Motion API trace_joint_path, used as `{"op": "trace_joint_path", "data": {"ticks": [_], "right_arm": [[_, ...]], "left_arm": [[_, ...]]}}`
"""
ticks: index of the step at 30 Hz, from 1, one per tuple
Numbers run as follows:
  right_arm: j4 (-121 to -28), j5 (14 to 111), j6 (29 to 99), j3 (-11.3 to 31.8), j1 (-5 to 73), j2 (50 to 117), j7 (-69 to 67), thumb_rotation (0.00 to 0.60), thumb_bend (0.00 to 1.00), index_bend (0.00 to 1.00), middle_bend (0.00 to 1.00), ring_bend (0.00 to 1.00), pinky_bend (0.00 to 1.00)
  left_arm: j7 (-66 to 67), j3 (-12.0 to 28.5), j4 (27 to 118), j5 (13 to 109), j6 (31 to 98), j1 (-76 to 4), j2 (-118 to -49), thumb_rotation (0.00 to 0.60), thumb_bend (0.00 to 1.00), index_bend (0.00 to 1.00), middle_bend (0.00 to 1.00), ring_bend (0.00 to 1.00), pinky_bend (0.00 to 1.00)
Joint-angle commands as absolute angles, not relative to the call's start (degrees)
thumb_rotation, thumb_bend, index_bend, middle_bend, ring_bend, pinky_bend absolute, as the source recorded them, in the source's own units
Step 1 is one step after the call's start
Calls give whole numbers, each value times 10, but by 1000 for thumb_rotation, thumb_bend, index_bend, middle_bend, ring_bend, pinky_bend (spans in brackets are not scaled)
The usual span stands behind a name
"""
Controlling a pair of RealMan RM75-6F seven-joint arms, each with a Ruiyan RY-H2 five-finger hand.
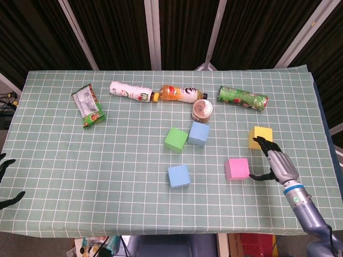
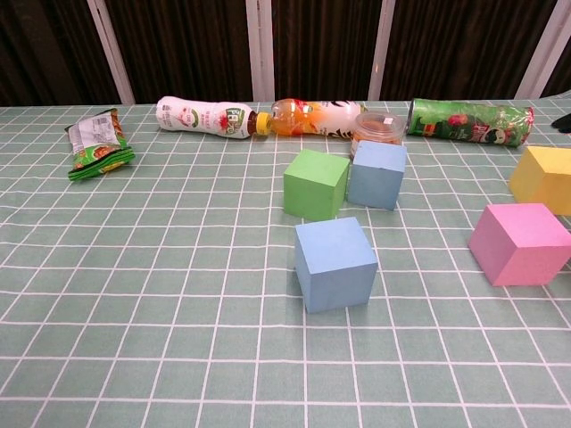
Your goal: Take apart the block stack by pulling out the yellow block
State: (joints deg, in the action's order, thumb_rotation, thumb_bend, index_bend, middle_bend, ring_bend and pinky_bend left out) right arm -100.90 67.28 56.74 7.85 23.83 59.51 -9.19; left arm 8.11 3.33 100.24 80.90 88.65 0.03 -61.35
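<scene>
On the right side of the table I have my right hand hovering empty, fingers spread apart, just to the right of the pink block and just below the yellow block, touching neither as far as I can judge. As I read it, the job looks essentially finished: no stack remains, since the yellow block sits flat on the cloth by itself near the right edge, with the pink block resting separately beside it, toward me. What is left, I would say, is only to bring the arm clear. Being a cube, the yellow block has no real long axis; it stands square on one face, its edges turned slightly off the grid lines of the cloth. My left hand barely shows at the far left edge, over the table, its fingers looking spread with nothing in them.
</scene>
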Motion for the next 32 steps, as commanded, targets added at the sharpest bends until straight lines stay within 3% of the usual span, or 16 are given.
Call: {"op": "trace_joint_path", "data": {"ticks": [1, 6, 11, 17, 20, 23, 32], "right_arm": [[-1041, 641, 636, 92, 210, 567, -50, 600, 156, 35, 2, 42, 0], [-1013, 676, 773, 103, 172, 635, -28, 600, 168, 74, 30, 75, 0], [-913, 789, 884, 66, 124, 683, -33, 600, 185, 81, 31, 75, 0], [-834, 861, 988, 35, 67, 712, -49, 600, 185, 81, 24, 46, 0], [-828, 891, 957, -8, 59, 686, -42, 600, 184, 68, 0, 10, 0], [-880, 901, 903, -37, 66, 644, -16, 600, 185, 63, 0, 7, 0], [-905, 857, 859, -20, 68, 639, 70, 600, 184, 61, 0, 8, 0]], "left_arm": [[79, 33, 1003, 809, 886, 0, -612, 600, 187, 214, 64, 0, 0], [69, 33, 999, 818, 890, 1, -612, 600, 187, 214, 64, 0, 0], [51, 34, 992, 827, 900, 4, -609, 600, 187, 213, 64, 0, 0], [37, 35, 980, 838, 911, 6, -612, 600, 187, 211, 60, 0, 0], [40, 30, 979, 844, 905, 4, -612, 600, 187, 211, 51, 0, 0], [47, 25, 979, 854, 902, 1, -613, 600, 187, 211, 43, 0, 0], [66, 31, 965, 848, 901, -2, -617, 600, 187, 210, 40, 0, 0]]}}
